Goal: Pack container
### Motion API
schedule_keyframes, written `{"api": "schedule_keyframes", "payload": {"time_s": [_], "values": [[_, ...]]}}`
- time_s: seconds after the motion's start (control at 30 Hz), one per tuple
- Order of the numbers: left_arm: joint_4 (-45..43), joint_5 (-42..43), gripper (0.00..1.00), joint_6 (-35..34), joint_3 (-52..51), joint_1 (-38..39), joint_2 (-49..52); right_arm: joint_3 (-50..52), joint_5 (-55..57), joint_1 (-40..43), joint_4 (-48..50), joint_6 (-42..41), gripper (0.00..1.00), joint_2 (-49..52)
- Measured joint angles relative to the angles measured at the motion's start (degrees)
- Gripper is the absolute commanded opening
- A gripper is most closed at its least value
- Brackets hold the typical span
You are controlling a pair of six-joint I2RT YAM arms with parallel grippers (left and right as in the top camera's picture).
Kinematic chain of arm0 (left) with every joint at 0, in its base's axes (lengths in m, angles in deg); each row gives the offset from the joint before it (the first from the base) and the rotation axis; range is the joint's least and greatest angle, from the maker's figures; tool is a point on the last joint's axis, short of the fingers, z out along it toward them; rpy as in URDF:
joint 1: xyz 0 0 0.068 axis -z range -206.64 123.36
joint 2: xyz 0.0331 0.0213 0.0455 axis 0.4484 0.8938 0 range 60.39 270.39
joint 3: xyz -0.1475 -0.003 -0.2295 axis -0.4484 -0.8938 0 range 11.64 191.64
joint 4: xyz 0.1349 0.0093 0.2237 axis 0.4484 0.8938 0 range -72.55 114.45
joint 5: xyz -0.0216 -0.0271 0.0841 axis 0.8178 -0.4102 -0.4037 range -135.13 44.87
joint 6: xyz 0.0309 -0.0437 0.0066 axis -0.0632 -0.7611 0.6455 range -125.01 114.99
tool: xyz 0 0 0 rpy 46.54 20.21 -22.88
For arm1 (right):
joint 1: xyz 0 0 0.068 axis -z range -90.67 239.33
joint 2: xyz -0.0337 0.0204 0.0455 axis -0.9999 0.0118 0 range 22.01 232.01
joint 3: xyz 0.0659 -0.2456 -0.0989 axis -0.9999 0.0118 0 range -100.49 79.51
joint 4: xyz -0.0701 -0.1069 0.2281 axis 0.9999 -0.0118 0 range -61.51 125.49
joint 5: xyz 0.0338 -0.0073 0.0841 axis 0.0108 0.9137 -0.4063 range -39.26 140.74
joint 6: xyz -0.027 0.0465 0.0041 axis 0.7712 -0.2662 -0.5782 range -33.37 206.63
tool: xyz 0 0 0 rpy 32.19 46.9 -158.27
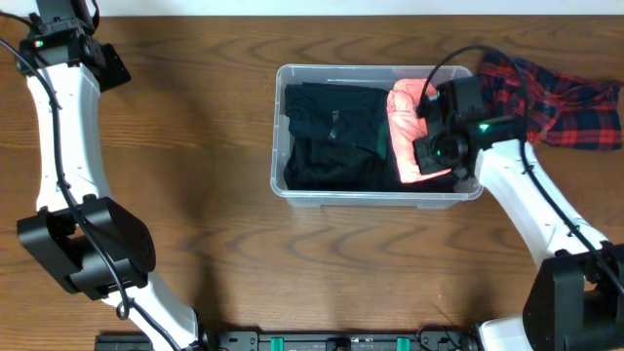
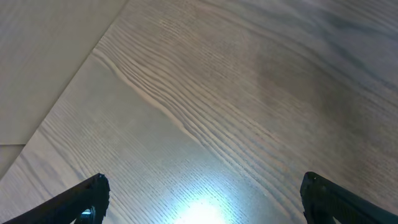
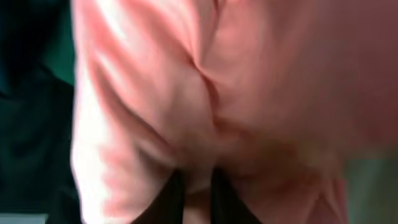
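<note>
Presently we find the container [image 1: 370, 197] standing on the table [image 1: 195, 195], about midway between the two arms. Inside the container, black clothes [image 1: 331, 136] fill its left and middle parts, and a pink cloth [image 1: 405, 132] lies against its right end.

The right gripper [image 3: 199, 190] is down over the container's right end, directly above the pink cloth. Its wrist view shows the two dark fingers [image 3: 176, 199] standing close together with a fold of that cloth between them. We record it as opening to let go of the pink cloth.

A plaid cloth [image 1: 561, 102] lies crumpled on the table outside the container's far right corner. We cannot tell whether it touches the rim.

The left gripper [image 2: 205, 186] is well to the left of the container, over the wood, its jaws spread wide with nothing between them.
</note>
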Motion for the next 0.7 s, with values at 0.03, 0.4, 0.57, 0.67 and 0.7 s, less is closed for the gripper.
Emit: {"api": "schedule_keyframes", "payload": {"time_s": [0.03,0.4,0.57,0.67,0.7], "values": [[0.0,0.0,0.98,0.0,0.0,0.0,0.0,0.9,0.0,0.0,0.9,-0.2,0.18,0.0],[0.0,0.0,0.98,0.0,0.0,0.0,0.0,3.0,-0.3,0.0,3.5,-1.2,0.17,-0.5],[0.0,0.0,0.98,0.0,0.0,0.0,0.0,0.5,-0.4,0.0,0.4,-1.2,0.22,-0.5],[0.0,0.0,0.98,0.0,0.0,0.0,0.0,-2.8,-0.4,0.0,-2.9,-1.2,0.23,-0.5],[0.0,0.0,0.98,0.0,0.0,0.0,0.0,-4.0,-0.4,0.0,-3.6,-1.2,0.24,-0.5]]}}
